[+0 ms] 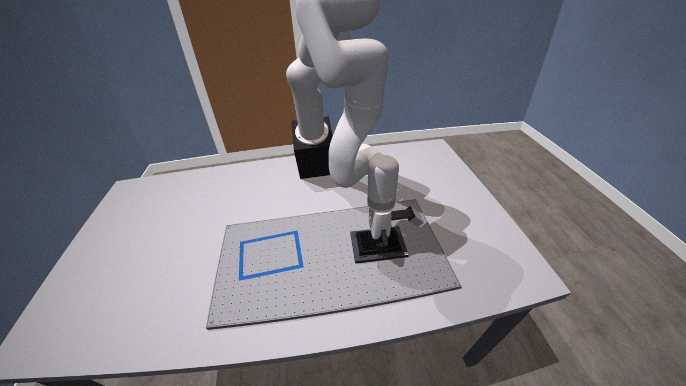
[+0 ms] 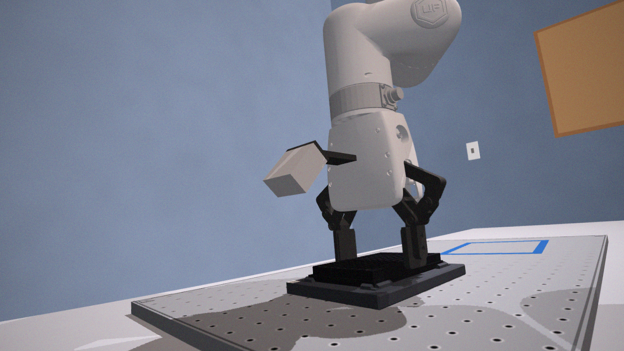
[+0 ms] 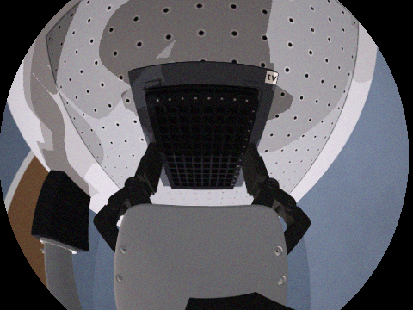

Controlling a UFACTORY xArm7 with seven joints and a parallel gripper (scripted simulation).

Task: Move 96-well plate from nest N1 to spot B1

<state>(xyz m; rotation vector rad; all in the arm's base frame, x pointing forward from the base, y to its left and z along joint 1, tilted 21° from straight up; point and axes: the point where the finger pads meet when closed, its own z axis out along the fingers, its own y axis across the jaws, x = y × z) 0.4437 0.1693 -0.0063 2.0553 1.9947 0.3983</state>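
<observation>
The black 96-well plate (image 1: 375,242) sits flat in the dark plate nest (image 1: 379,254) on the right part of the perforated deck. It also shows in the side view (image 2: 375,266) and in the wrist view (image 3: 202,134). My gripper (image 2: 378,257) is open and lowered over the plate, with one finger on each long side and the tips down at the level of the plate. In the wrist view the fingers flank the plate's near end. The blue taped outline (image 1: 269,253) lies on the left part of the deck with nothing inside it.
The grey perforated deck (image 1: 330,266) lies on a white table. The arm's black base block (image 1: 311,153) stands at the table's back. A small label (image 3: 271,78) marks the nest's near right corner.
</observation>
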